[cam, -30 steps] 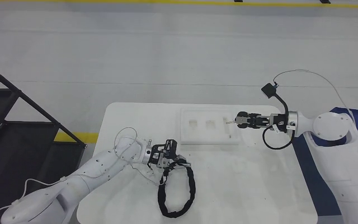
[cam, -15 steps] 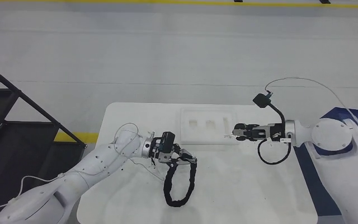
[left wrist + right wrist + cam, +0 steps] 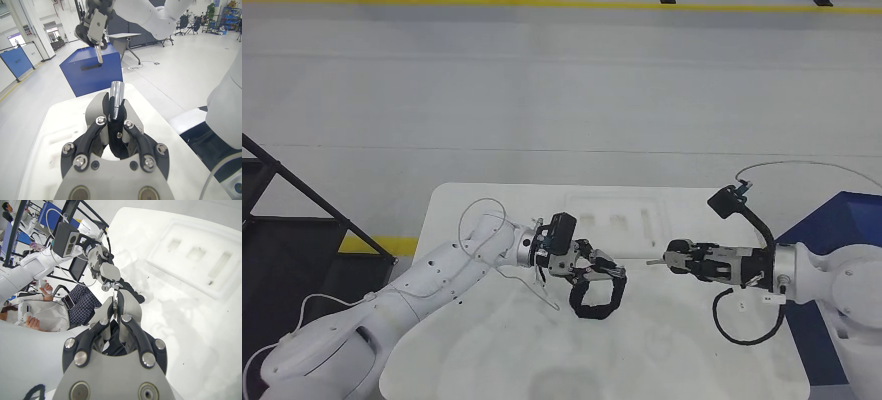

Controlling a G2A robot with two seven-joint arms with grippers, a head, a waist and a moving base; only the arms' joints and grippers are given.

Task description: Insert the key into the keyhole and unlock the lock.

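Both jaws pinch, left's lock (image 3: 116,98) and right's key (image 3: 98,54) pointing at each other.

Swings the left tool (image 3: 592,270) with the lock (image 3: 614,270) toward 3 o'clock, lifting the black cable (image 3: 597,300) from a long loop sprawled on the desk (image 3: 692,340) into a hanging one. Draws the right tool (image 3: 670,260) and key (image 3: 653,263) toward 6 o'clock, off the foam tray (image 3: 622,215). Narrows the gap between key and lock.
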